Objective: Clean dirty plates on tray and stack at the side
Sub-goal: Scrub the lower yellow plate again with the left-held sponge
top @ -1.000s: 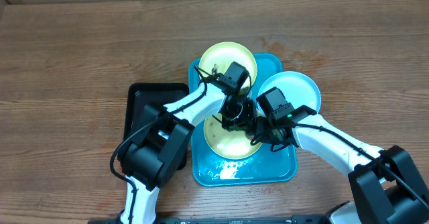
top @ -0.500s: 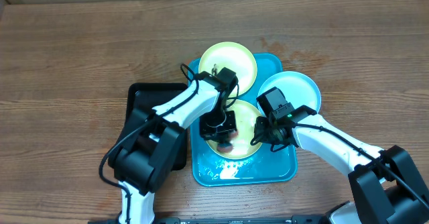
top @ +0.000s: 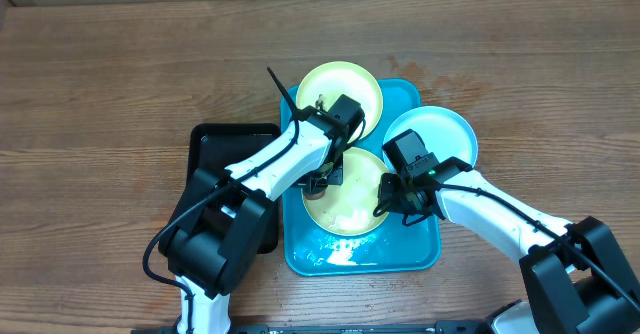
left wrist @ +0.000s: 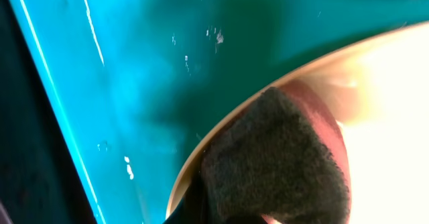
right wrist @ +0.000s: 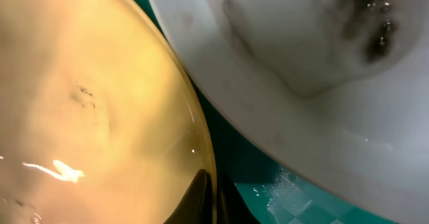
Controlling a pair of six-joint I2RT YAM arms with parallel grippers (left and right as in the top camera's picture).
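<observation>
The turquoise tray (top: 405, 256) holds three plates. One yellow-green plate (top: 345, 86) lies at the far end, its centre partly hidden by my left arm. The light blue plate (top: 445, 134) overhangs the right rim and shows a dark smear in the right wrist view (right wrist: 375, 36). The second yellow-green plate (top: 352, 206) is in the middle. My left gripper (top: 322, 180) is shut on a dark scouring sponge (left wrist: 281, 157) pressed at that plate's left rim (left wrist: 375, 110). My right gripper (top: 386, 200) is shut on the same plate's right rim (right wrist: 208, 197).
A narrower black tray (top: 222, 159) lies against the turquoise tray's left side, under my left arm. Bare wooden table (top: 120, 74) surrounds both trays. The turquoise tray floor (left wrist: 134, 83) is wet and speckled beside the sponge.
My left gripper has swept the sponge from the right of the middle plate across its centre to its left rim. The right gripper and the plates have stayed put.
</observation>
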